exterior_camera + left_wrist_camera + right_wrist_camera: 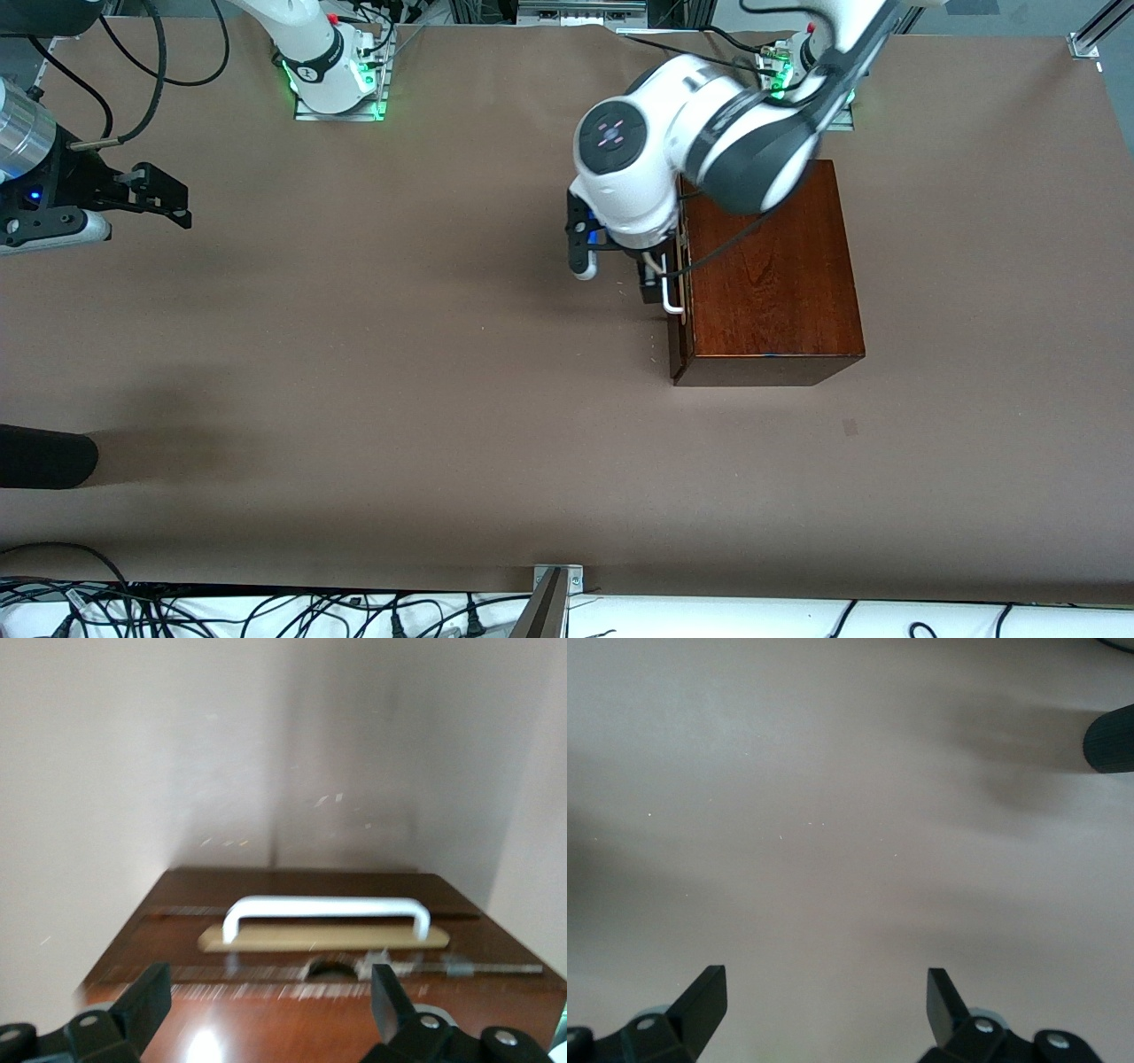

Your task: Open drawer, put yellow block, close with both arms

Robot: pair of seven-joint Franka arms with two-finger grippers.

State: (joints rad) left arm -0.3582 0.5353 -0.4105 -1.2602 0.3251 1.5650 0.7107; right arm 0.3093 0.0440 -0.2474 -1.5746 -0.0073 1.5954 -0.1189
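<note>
The dark reddish-brown wooden box (766, 275) stands toward the left arm's end of the table. Its drawer front (679, 292) faces the right arm's end and looks shut, with the white U-shaped handle (671, 288) on it. My left gripper (654, 282) hangs right at the handle. In the left wrist view the handle (326, 908) lies just ahead of my open fingers (146, 1003), which hold nothing. My right gripper (173, 197) is open and empty over bare table at the right arm's end, its fingertips (704, 997) wide apart. The yellow block is out of view.
A dark rounded object (44, 456) reaches in at the table's edge on the right arm's end; it also shows in the right wrist view (1109, 742). Brown table cover (399, 372) spreads between the two grippers. A metal bracket (554, 580) sits at the near edge.
</note>
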